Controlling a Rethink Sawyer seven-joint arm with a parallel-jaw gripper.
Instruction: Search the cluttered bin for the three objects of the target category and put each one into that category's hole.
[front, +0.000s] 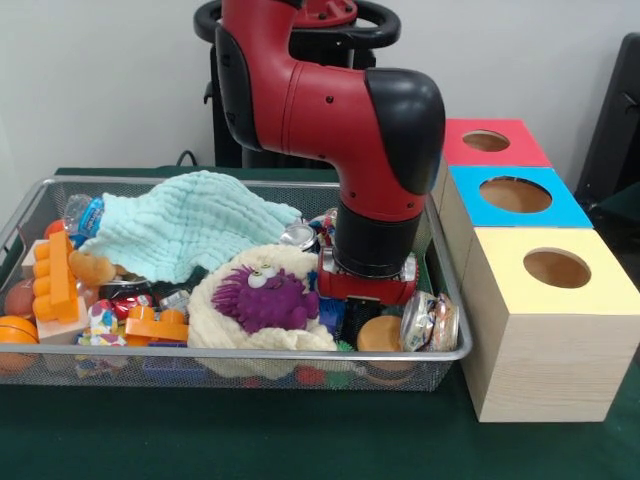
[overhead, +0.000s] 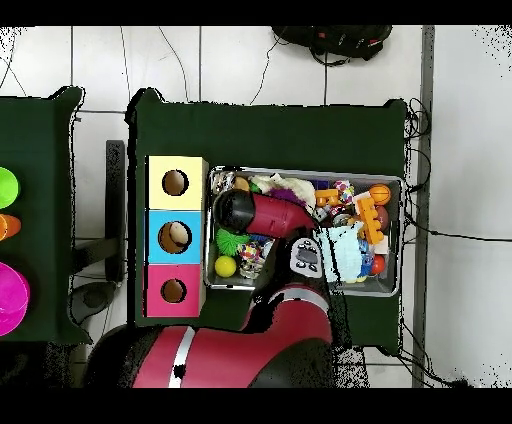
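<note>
The silver wire mesh bin (front: 300, 354) stands on the green table, full of mixed toys and cloths. It also shows in the overhead view (overhead: 400, 232). My red and black arm (front: 385, 150) reaches down into the bin's right end in the front view. My gripper (front: 360, 305) is sunk among the clutter beside a purple fuzzy toy (front: 265, 295), and its tips are hidden. In the overhead view the arm's wrist (overhead: 238, 211) covers the gripper at the bin's end nearest the boxes.
Three wooden boxes with round holes stand beside the bin: red top (front: 490, 143), blue top (front: 515, 195), yellow top (front: 555, 268). The bin holds a mint cloth (front: 190, 225), orange blocks (front: 55, 280), a cream cloth (front: 230, 325), a can (front: 298, 236) and a yellow ball (overhead: 226, 266).
</note>
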